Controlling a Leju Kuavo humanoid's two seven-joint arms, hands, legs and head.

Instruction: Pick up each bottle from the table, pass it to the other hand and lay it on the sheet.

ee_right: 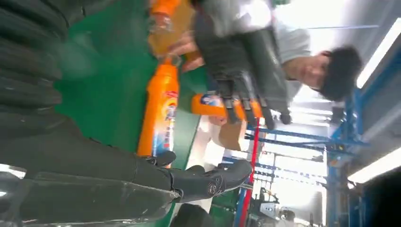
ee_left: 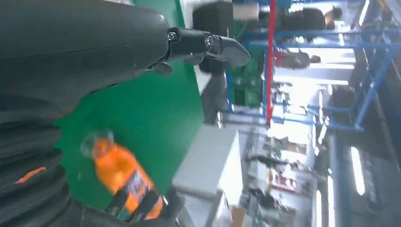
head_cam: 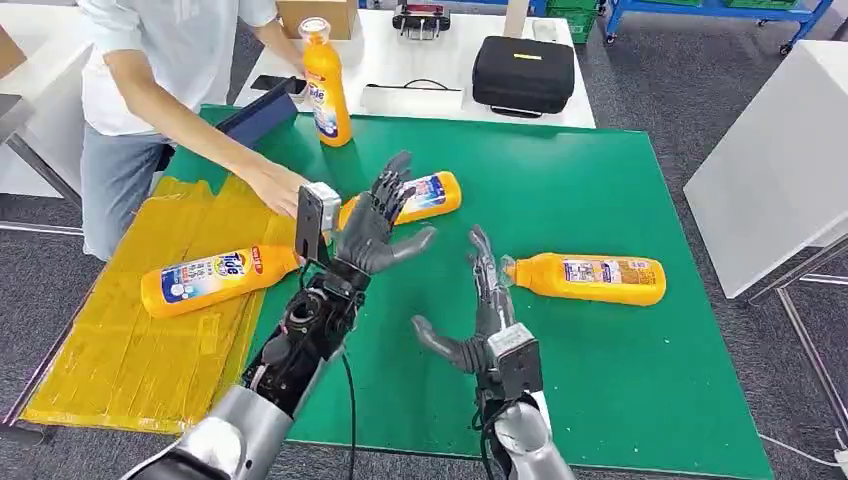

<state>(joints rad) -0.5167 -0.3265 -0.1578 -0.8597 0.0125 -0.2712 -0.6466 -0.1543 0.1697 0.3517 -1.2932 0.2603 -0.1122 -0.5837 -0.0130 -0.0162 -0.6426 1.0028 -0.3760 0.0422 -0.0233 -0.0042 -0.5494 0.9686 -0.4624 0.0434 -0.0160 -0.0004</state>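
Three orange bottles lie flat. One [head_cam: 215,278] rests on the yellow sheet [head_cam: 120,350] at the left. Another [head_cam: 432,194] lies mid-table, partly hidden behind my left hand [head_cam: 375,225]. The third [head_cam: 590,278] lies on the green mat to the right and appears blurred in the left wrist view [ee_left: 125,177]. My left hand is raised over the mat, fingers spread, holding nothing. My right hand [head_cam: 480,320] is also open, fingers pointing up, just left of the third bottle's cap. The right wrist view shows my left hand [ee_right: 241,61] empty.
A person [head_cam: 170,60] stands at the far left, one hand behind an upright orange bottle [head_cam: 325,85] at the mat's far edge, their other hand [head_cam: 275,185] resting by the sheet near my left hand. A black case [head_cam: 523,72] sits on the white table behind. A white table [head_cam: 780,170] stands to the right.
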